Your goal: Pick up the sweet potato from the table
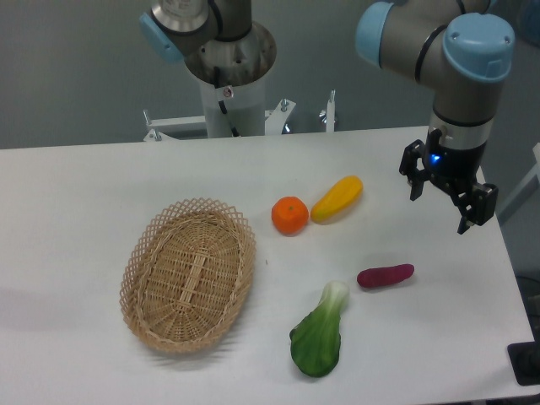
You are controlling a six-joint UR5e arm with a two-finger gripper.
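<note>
The sweet potato (386, 276) is a small magenta-purple oblong lying flat on the white table (76, 194), right of centre toward the front. My gripper (440, 211) hangs above the table's right side, up and to the right of the sweet potato and well apart from it. Its two black fingers (467, 214) are spread, so it is open with nothing between them.
A yellow oblong vegetable (337, 198) and a round orange (289, 215) lie side by side near the table's middle. A green leafy vegetable (319, 333) rests just left of the sweet potato, toward the front. An oval wicker basket (188, 273) sits at the left. The table's right edge is close.
</note>
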